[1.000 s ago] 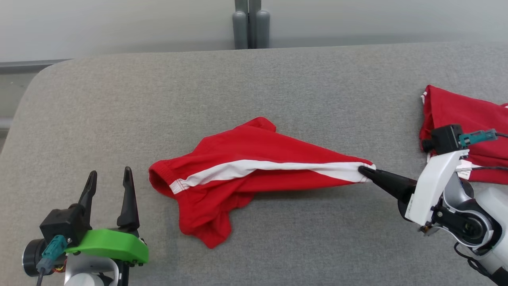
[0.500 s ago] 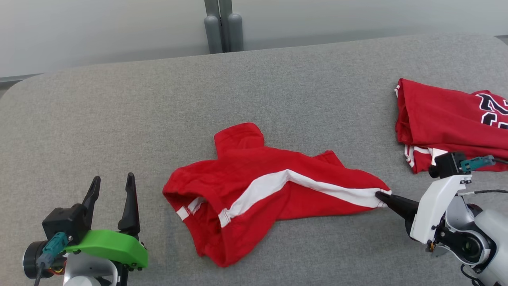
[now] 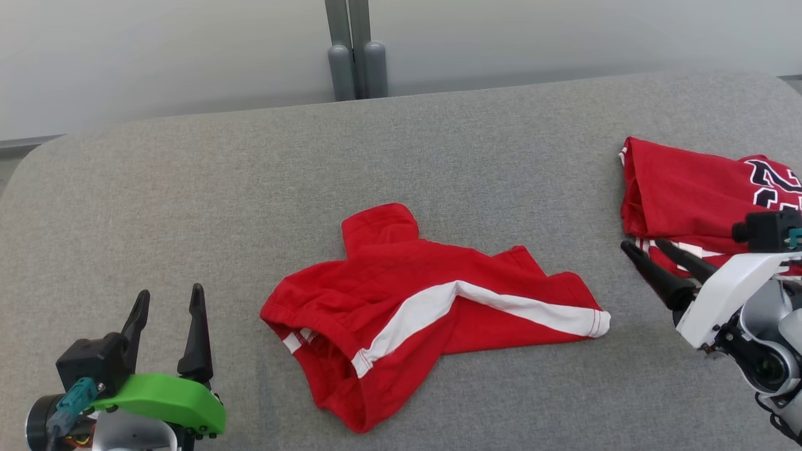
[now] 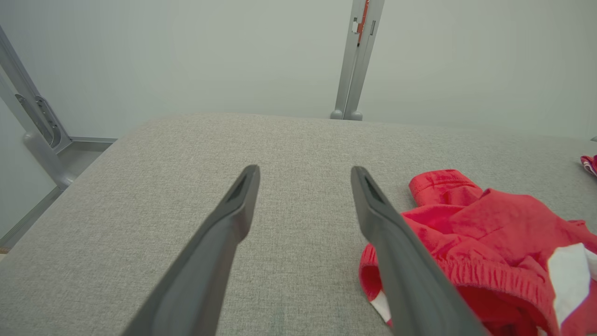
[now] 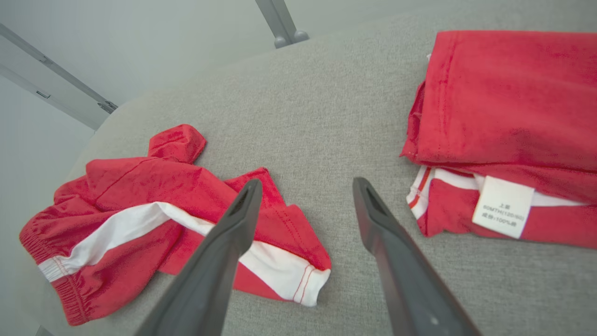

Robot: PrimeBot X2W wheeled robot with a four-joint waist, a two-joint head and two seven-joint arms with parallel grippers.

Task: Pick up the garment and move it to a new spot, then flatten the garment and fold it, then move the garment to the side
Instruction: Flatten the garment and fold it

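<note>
The long grey fabric-covered table [image 3: 438,144] with rounded corners takes up most of what I can see from here, and a plain pale wall [image 3: 156,56] stands behind it. Near the middle of the table, a little toward the robot's edge, lies the garment, a pair of red shorts with a white side stripe [image 3: 407,282]. They are loose and rumpled, not spread flat. The gathered waistband sits at the robot's left, its opening sags toward the near edge, and a small red flap pokes up on the far side. The white-striped hem corner points to the robot's right and rests on the cloth, with nothing holding it.

At the right end of the table sits a folded pile of red clothing with black lettering [image 3: 683,188], well apart from the shorts.

The right gripper [image 3: 641,244] is released. Its two dark fingers are spread with nothing between them, over the bare strip between the hem corner and the folded pile, nearer the pile. The left gripper [image 3: 170,290], behind its green cover, is also spread wide and empty, near the front left, off to the side of the waistband and clear of it.

A grey upright post [image 3: 354,56] rises behind the table's far edge. A small white care label [image 5: 503,206] sticks out from the pile's lower layer.
</note>
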